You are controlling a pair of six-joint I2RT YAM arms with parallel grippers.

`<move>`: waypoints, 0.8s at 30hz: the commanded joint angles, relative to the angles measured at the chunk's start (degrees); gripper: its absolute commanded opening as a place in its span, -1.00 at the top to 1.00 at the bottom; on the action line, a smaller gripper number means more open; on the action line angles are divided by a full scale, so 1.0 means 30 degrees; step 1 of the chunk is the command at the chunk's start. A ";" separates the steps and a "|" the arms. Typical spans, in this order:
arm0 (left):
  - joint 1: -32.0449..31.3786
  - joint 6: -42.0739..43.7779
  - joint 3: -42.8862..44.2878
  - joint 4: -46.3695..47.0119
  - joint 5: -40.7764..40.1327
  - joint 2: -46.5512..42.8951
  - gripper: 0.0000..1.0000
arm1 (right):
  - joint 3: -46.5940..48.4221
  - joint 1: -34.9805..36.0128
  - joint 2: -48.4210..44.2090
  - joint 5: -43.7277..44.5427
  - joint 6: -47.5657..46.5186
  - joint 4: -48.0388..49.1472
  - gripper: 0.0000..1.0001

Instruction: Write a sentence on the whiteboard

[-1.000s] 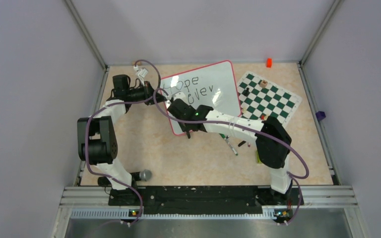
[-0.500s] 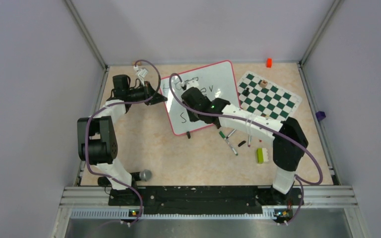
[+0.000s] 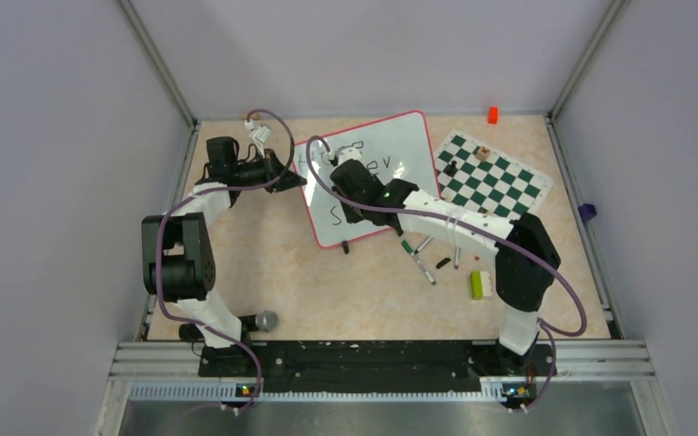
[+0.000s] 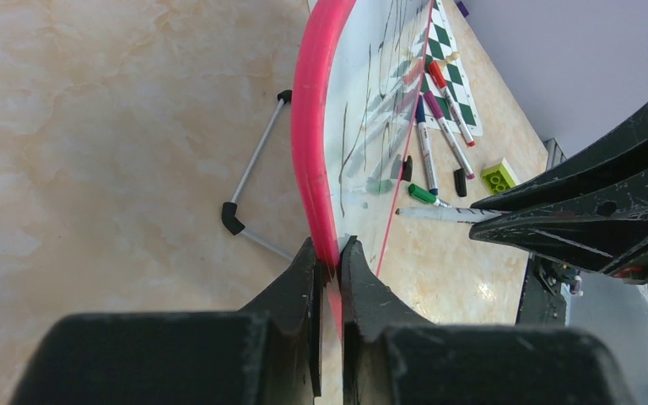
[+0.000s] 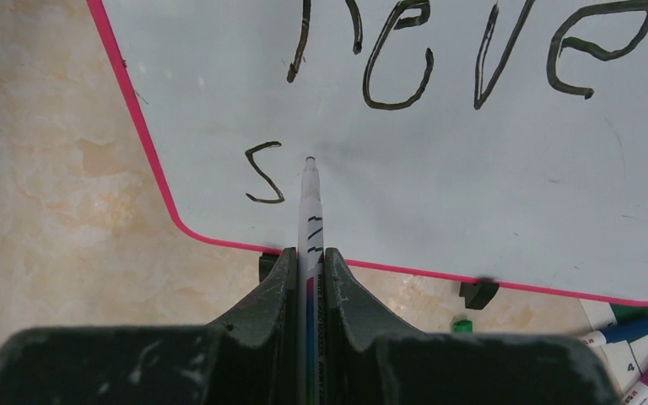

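The whiteboard (image 3: 400, 145), white with a pink rim, lies tilted at the back of the table. My left gripper (image 3: 289, 178) is shut on its left rim (image 4: 308, 126), with the jaws (image 4: 329, 253) pinching the pink edge. The sentence reads "Hope", then "never" (image 5: 396, 59), then a lone "S" (image 5: 263, 173) on a third line. My right gripper (image 5: 309, 253) is shut on a white marker (image 5: 310, 202) and hovers over the board's lower left (image 3: 350, 202). The marker's tip is just right of the "S"; I cannot tell whether it touches.
A green-and-white chess mat (image 3: 495, 177) with small pieces lies right of the board. Loose markers (image 3: 423, 259), a black cap (image 3: 443, 262) and a lime brick (image 3: 478, 285) lie near the right arm. An orange block (image 3: 493, 114) sits at the back edge.
My right gripper with the marker has moved up and right off the board's lower corner, and an "S" now shows there. The left gripper has kept its hold.
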 commanded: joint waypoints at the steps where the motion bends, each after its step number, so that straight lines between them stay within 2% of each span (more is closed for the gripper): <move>1: -0.0415 0.2194 -0.0465 0.0153 -0.3167 0.0620 1.00 | 0.1146 0.0025 0.0560 -0.0132 -0.0306 0.0276 1.00; 15: -0.0416 0.2194 -0.0487 0.0131 -0.3202 0.0633 1.00 | 0.1618 0.0019 0.1553 0.0046 -0.0207 0.0275 1.00; 24: -0.0430 0.2196 -0.0471 0.0134 -0.3202 0.0613 1.00 | 0.0538 0.0019 0.1167 -0.0108 -0.0038 0.0270 1.00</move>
